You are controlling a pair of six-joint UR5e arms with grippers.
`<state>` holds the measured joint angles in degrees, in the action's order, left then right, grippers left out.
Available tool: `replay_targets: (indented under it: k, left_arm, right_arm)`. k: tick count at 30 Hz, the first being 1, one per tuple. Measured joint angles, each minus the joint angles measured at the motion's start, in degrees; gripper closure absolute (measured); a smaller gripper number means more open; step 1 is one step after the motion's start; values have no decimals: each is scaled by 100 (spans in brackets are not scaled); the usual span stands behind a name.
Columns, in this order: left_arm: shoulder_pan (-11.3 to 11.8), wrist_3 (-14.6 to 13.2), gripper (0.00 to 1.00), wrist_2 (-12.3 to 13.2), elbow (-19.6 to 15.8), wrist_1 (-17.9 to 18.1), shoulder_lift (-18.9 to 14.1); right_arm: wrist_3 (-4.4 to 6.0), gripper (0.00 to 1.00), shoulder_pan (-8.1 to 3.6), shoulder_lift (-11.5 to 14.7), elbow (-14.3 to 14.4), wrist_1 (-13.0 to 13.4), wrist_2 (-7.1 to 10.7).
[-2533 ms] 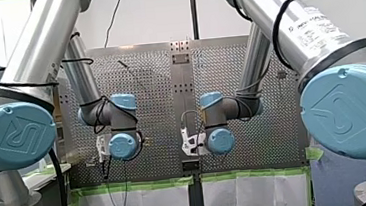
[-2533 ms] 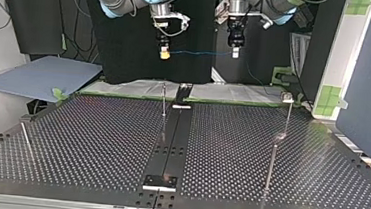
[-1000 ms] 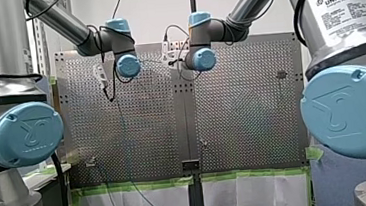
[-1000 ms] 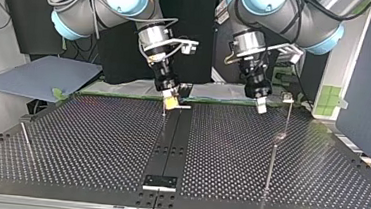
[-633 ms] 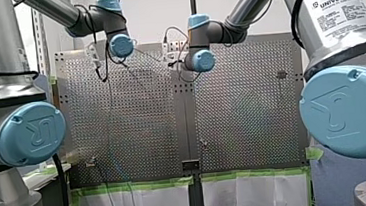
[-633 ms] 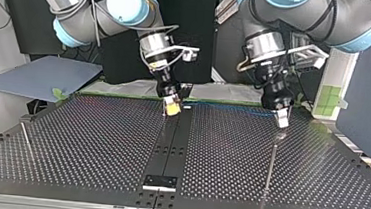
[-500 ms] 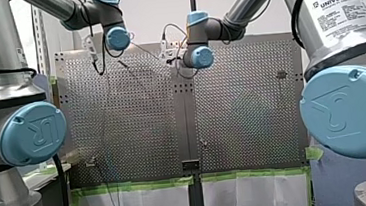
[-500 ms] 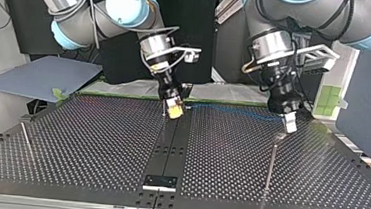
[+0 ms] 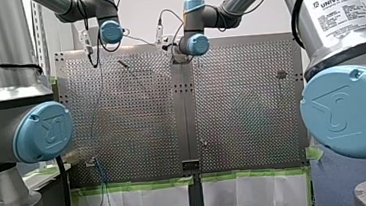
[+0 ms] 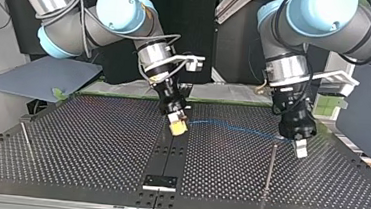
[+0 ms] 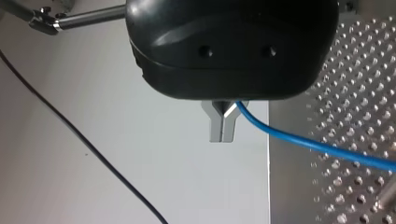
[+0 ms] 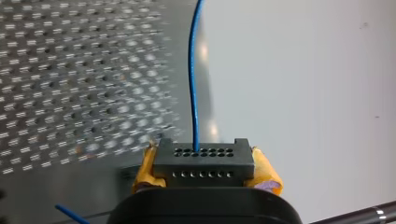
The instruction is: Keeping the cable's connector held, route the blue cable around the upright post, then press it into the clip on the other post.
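Right tool (image 10: 178, 127) pinches the dark connector (image 12: 204, 161) between its yellow pads. The blue cable (image 12: 193, 79) leaves it straight ahead.

Left tool (image 11: 223, 134): metal fingers pressed together on the cable, further along its run.

Top view: the cable spans mid-frame, long axis left to right, slung between the two tools above the table (image 10: 85, 142). The upright post (image 10: 270, 164) stands lower right, just below-left of the left tool, with the cable on its far side.

Your left arm is the nearer one. To wrap, you would bring the cable down-frame past the post.

Clip post: probably hidden behind the left arm, not confirmed.
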<state>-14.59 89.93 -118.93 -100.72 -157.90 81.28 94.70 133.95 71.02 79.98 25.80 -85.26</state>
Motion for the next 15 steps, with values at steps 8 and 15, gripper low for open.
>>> replay_targets:
  k: [8, 15]
  left_arm:
    - [489, 151, 100, 488, 278, -80, 317]
    - [908, 179, 100, 907, 518, -83, 689]
  right_arm:
    - [90, 100, -38, -104, -497, 6, 60]
    - [102, 100, -55, -393, -821, 1, 104]
